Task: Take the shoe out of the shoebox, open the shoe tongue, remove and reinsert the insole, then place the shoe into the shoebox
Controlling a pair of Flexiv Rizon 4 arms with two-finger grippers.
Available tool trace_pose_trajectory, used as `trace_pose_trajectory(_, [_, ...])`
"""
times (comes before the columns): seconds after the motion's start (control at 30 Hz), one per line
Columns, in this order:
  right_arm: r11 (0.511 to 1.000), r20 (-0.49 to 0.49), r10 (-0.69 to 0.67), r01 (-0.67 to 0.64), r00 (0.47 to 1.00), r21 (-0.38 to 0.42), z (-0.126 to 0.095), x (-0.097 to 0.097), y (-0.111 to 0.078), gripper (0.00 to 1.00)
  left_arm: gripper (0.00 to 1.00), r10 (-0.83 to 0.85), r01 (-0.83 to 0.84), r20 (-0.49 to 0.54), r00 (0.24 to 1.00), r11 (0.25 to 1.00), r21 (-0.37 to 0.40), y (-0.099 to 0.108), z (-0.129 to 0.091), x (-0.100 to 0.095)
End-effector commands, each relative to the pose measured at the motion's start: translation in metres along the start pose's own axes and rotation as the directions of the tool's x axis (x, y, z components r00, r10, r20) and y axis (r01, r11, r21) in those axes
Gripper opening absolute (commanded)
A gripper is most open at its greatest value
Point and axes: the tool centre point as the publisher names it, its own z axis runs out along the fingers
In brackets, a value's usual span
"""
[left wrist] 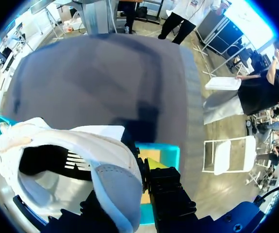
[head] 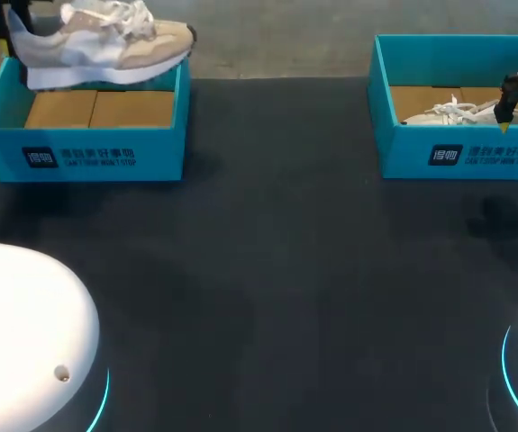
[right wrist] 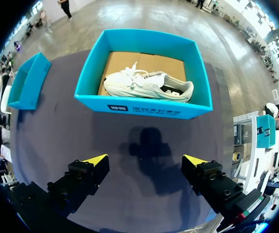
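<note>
A beige and white sneaker (head: 105,45) hangs level just above the left teal shoebox (head: 96,157), sole down and toe toward the table's middle. My left gripper (head: 11,22) is shut on its heel. In the left wrist view the heel collar (left wrist: 115,184) sits pinched between the black fingers (left wrist: 163,189), with the box's rim (left wrist: 161,150) below. A second white sneaker (right wrist: 144,85) lies on its side inside the right teal shoebox (right wrist: 144,107). My right gripper (right wrist: 146,162) stands open and empty, high over the table in front of that box; it is at the right edge (head: 511,99) in the head view.
Both boxes have brown cardboard floors (head: 96,108). The dark table (head: 277,270) stretches between and in front of them. The white arm bases (head: 24,342) fill the near corners. The left box (right wrist: 27,80) also shows in the right wrist view.
</note>
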Motion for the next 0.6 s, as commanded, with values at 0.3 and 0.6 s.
trace_pose_trajectory(0.3, [1.000,0.001,0.001,-0.001,1.000,-0.002,0.000,0.000,-0.001,1.00,0.00,0.006,-0.010,-0.023,1.000,0.981,-0.191,-0.091,0.007,-0.052])
trace_pose_trajectory(0.6, [1.000,0.001,0.001,-0.001,1.000,-0.002,0.000,0.000,-0.001,1.00,0.00,0.008,-0.015,-0.037,0.999,0.977,-0.210,-0.141,0.010,-0.091])
